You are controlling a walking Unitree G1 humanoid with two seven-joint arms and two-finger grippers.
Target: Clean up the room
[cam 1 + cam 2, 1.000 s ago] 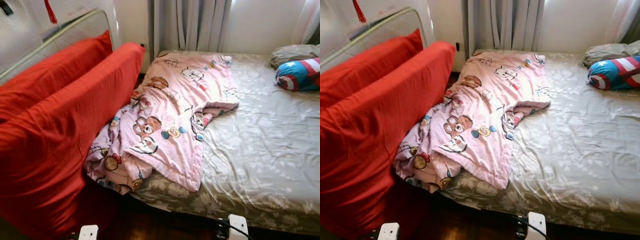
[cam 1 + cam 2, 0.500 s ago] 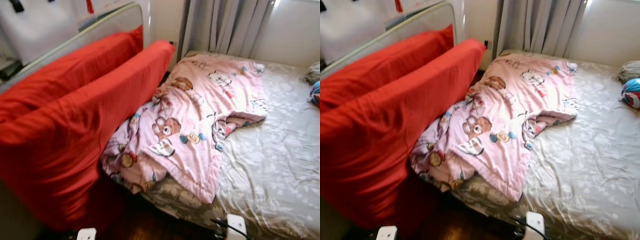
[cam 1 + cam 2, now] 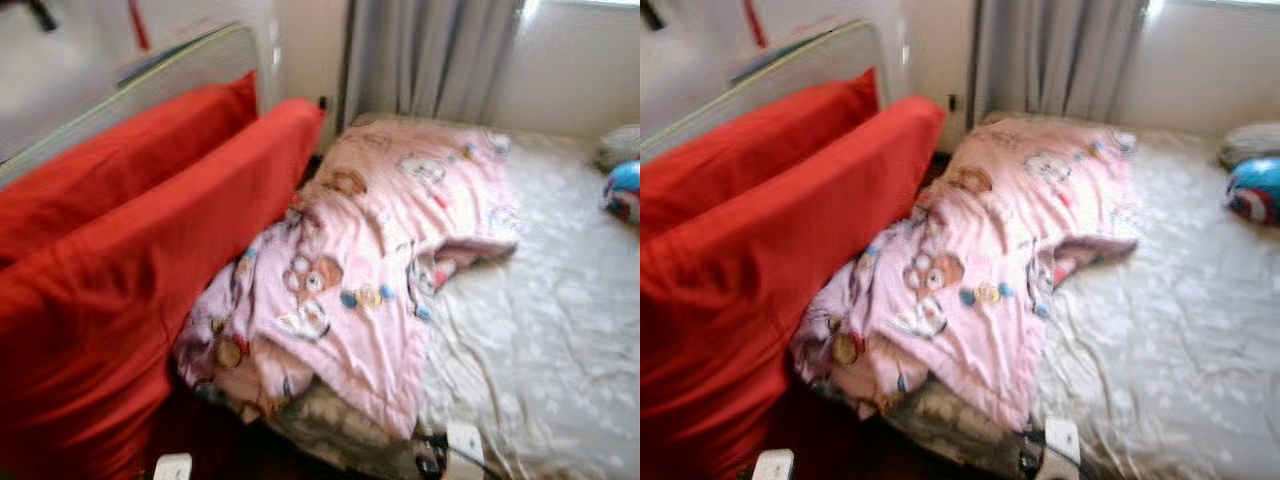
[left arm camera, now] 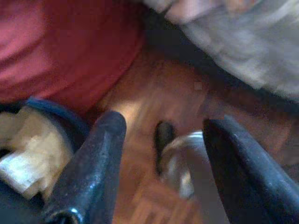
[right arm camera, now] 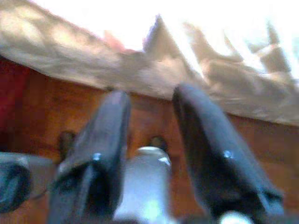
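Observation:
A crumpled pink cartoon-print blanket (image 3: 385,255) lies on the left part of the bed (image 3: 545,340), one corner drooping over the bed's near edge. Two big red cushions (image 3: 150,270) lean against it from the left. A blue, red and white pillow (image 3: 1255,190) rests at the far right of the bed. My left gripper (image 4: 169,122) hangs low over the wooden floor beside the red fabric, open with nothing between its fingers. My right gripper (image 5: 152,95) hangs open above the floor by the bed's edge, also holding nothing.
Grey curtains (image 3: 425,60) hang behind the bed. A metal-framed panel (image 3: 150,75) stands behind the red cushions at the left wall. A grey pillow (image 3: 1250,140) lies at the far right. The dark wooden floor (image 4: 154,88) runs along the bed's near side.
The whole picture has swung slightly to the right and gone blurry, so the camera is moving. Blanket, cushions and pillow lie as before.

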